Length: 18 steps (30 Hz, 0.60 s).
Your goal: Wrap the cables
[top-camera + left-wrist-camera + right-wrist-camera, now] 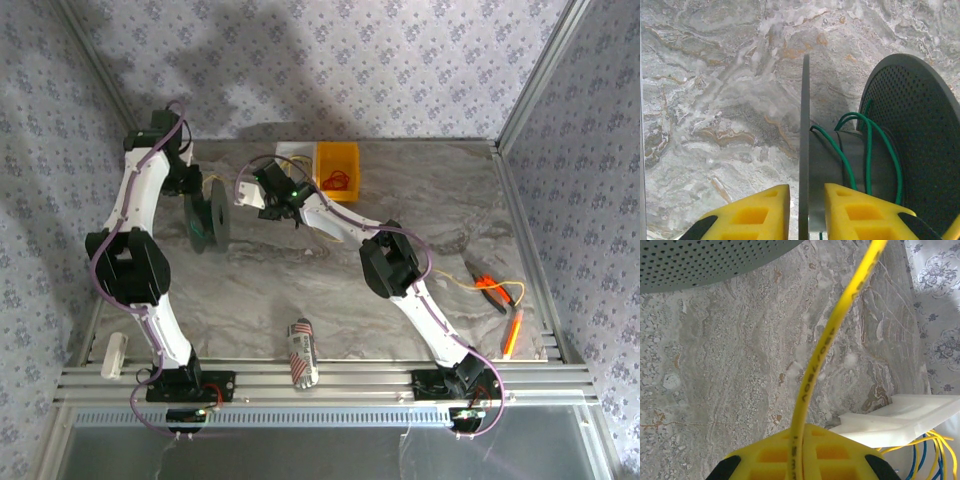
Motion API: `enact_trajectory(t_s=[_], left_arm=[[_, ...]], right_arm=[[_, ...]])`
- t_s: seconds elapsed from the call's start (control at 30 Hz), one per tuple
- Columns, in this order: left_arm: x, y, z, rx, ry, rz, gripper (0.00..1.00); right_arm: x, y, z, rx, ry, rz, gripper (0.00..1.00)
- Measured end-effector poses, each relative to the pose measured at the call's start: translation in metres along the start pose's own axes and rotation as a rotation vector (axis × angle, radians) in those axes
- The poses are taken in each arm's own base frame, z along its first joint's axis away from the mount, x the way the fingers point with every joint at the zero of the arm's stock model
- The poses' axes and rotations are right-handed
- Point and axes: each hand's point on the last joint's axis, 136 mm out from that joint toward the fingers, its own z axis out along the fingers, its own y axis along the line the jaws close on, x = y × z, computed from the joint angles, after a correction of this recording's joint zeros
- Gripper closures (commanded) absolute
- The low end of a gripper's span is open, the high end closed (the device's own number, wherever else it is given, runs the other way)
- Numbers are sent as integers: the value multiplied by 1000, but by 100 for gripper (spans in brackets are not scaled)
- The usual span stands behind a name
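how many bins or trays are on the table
2. A yellow bin at the far edge, holding a coiled red-orange cable; a white tray beside it, partly hidden behind the right arm. Others may be hidden behind the arms.

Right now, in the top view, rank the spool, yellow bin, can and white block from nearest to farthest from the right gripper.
From the right gripper, shut on the yellow cable:
1. Spool, just to its left.
2. Yellow bin, at the far edge, to its right.
3. Can, near edge, centre.
4. White block, near-left corner.
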Motion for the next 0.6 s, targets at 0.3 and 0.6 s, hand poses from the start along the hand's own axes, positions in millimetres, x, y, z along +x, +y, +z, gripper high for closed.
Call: enact_trajectory(t_s=[0.3, 0.6], left_arm=[[-19, 19, -23, 2, -82, -59, 38], [13, 2, -35, 113, -112, -59, 37]], right_arm=[[2, 5, 4, -5, 11, -4, 100], [-3, 6, 5, -4, 4, -8, 100]])
